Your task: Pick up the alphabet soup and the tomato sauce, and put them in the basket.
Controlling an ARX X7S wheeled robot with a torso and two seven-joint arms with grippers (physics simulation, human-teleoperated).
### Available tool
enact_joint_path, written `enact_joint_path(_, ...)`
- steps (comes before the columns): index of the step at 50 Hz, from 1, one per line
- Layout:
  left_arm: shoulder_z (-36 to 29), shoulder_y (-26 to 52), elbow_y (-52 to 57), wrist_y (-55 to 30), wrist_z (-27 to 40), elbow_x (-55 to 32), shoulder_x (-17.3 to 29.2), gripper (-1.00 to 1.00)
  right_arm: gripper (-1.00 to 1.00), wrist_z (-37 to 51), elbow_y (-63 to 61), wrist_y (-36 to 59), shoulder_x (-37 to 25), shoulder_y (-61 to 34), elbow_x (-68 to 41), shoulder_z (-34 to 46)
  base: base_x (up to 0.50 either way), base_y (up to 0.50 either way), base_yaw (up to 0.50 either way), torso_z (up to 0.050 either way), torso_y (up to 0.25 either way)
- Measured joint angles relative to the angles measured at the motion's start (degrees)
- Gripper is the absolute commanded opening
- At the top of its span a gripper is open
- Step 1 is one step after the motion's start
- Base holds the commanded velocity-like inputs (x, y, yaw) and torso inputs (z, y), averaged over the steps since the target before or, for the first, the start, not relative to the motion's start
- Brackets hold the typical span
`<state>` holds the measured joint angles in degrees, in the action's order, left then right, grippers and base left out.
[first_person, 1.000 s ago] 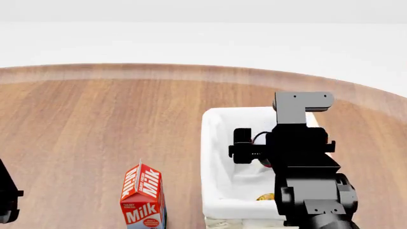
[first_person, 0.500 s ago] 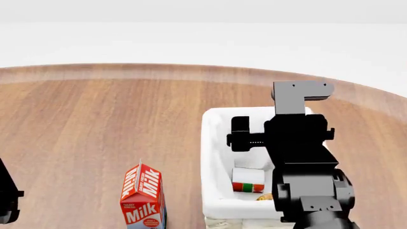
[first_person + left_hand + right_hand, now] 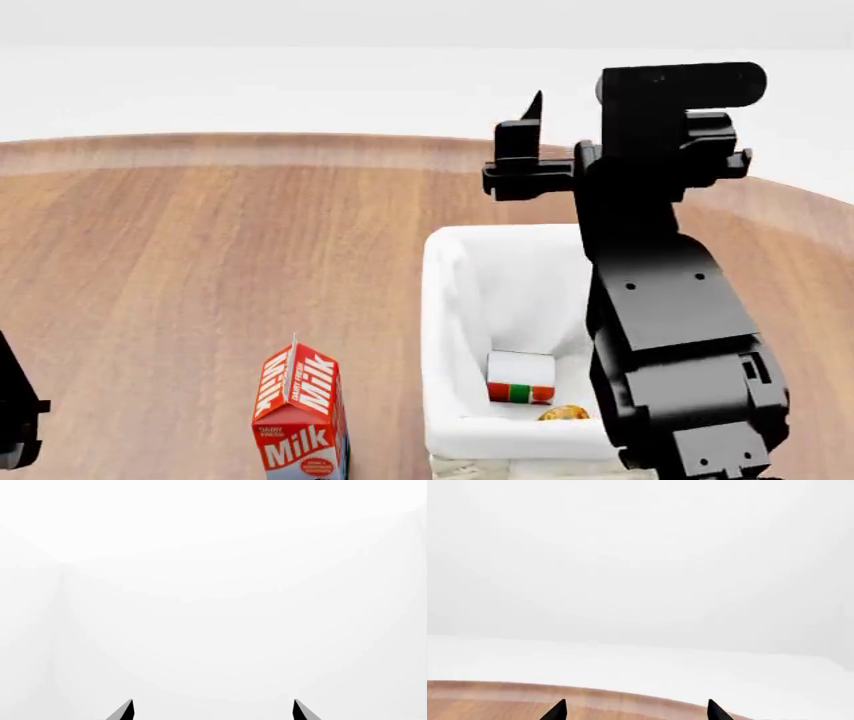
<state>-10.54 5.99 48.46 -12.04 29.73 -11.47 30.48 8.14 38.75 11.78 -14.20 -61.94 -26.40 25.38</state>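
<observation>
Two cans in basket [image 3: 447, 330] – milk carton [image 3: 302, 412] beside; right gripper [image 3: 635, 711] wide, empty.

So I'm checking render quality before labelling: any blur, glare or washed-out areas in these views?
Head view: sharp, evenly lit, no glare; the tomato sauce in the basket and the milk carton read clearly, with only soft shadows. Left wrist view: almost wholly blank white, just two dark jaw tips. Right wrist view: mostly featureless white above a strip of wooden table, edges crisp.
</observation>
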Motion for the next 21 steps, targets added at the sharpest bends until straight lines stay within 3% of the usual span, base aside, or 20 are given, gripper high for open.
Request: enact_joint_path(21,-0.1,0.1,0.4,-0.3,0.3,-0.2,0.2,1.0,1.0,9.9,-34.6,10.2,-7.1,3.6,-3.4,-1.8,0.0,0.0,0.0,0.0,0.0)
